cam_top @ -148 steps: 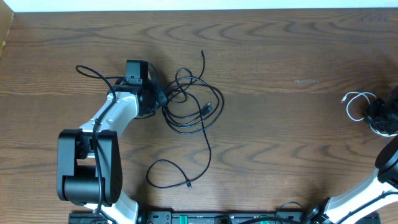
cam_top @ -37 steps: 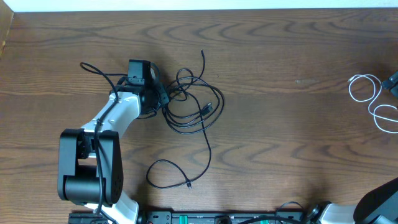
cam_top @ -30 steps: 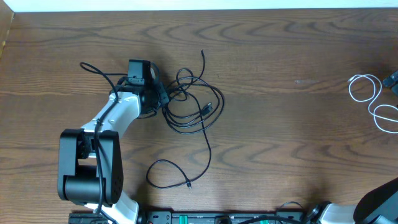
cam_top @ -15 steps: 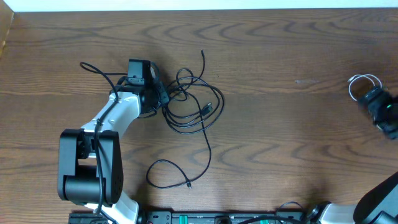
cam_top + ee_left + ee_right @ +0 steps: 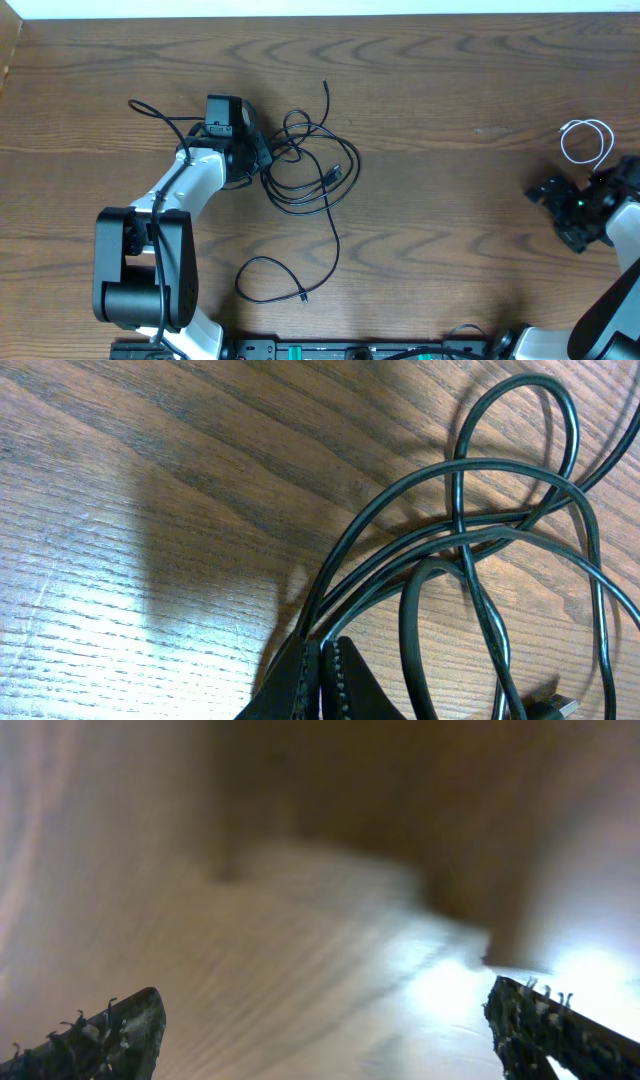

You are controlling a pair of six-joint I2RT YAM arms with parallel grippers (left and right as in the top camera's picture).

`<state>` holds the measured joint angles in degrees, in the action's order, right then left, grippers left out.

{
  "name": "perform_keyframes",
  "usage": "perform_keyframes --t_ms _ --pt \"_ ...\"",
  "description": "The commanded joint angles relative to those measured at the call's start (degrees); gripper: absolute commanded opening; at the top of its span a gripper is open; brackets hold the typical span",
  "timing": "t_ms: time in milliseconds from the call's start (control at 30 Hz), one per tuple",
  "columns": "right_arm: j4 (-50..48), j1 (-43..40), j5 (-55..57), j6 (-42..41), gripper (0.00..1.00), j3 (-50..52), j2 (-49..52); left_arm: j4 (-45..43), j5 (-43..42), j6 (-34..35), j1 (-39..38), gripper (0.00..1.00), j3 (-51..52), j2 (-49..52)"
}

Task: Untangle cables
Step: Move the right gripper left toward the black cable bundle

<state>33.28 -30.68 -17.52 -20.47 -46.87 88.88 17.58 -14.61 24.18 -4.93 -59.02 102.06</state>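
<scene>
Our left end effector (image 5: 264, 154) clamped on tangled black cables (image 5: 310, 172), left of worktop (image 5: 450, 80) centre, our right end effector (image 5: 553, 217) wide open, empty, near white cable (image 5: 586, 140), right edge.

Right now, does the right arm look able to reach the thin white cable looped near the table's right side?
Probably yes: the right gripper is open and empty, close beside the white cable, and nothing visible lies between them.

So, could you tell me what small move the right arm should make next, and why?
Probably bring the open, empty right pincer left toward the black cables, which the left pincer clamps in a tangle; the white cable lies apart by itself.
</scene>
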Motion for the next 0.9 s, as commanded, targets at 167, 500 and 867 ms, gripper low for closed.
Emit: perform_keyframes --t_ms 167,500,867 --pt "-0.87 13.88 -2.6 0.35 0.99 -1.2 -5.03 0.11 1.14 0.11 0.07 0.08 0.04 0.42" --pt "-7.98 32.76 -0.15 -0.39 0.99 -1.18 -7.5 0.52 1.16 0.09 0.09 0.08 0.04 0.42" --pt "-10.8 41.57 -4.26 -0.72 0.47 -1.01 -5.79 -4.28 -7.69 -0.09 0.09 0.82 0.04 0.37"
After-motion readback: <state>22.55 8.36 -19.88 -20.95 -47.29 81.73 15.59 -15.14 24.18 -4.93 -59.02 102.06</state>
